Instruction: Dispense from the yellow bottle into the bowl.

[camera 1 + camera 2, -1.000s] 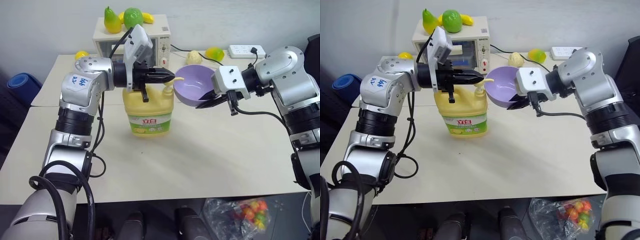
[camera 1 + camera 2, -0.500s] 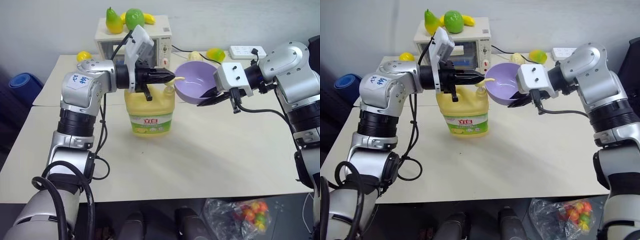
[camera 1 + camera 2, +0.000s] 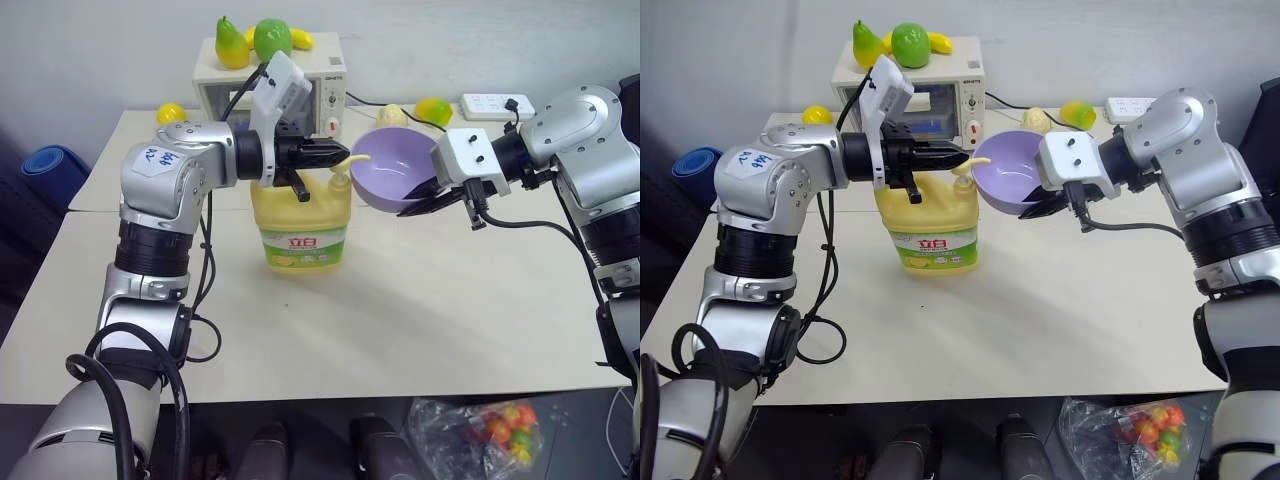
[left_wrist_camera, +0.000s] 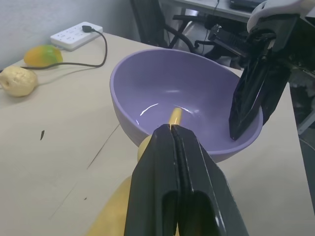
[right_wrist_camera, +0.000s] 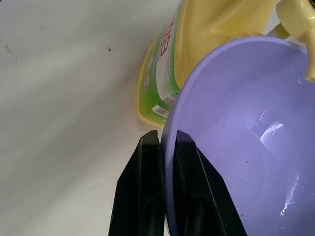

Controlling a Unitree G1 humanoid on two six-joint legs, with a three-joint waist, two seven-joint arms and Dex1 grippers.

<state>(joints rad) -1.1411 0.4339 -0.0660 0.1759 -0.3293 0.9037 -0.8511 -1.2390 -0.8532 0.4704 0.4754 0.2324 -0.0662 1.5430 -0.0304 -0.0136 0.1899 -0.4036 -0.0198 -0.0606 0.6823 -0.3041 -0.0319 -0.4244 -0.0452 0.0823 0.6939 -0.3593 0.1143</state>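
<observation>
The yellow bottle stands upright on the table, green-and-white label facing me. My left gripper is shut and lies level across the top of its pump nozzle. In the left wrist view the nozzle tip pokes out from under the shut fingers and reaches over the rim into the bowl. The lavender bowl hangs in the air beside the pump, tilted toward it. My right gripper is shut on its rim, one finger outside and one inside. Glossy streaks show in the bowl's bottom.
A cream toaster oven with toy fruits on top stands behind the bottle. More toy fruits and a power strip lie at the table's back right. A bag of coloured items sits on the floor at the front.
My left wrist has tilted a little over the pump. Both hands, the bottle and the bowl stay where they were. The whole picture has shifted slightly.
</observation>
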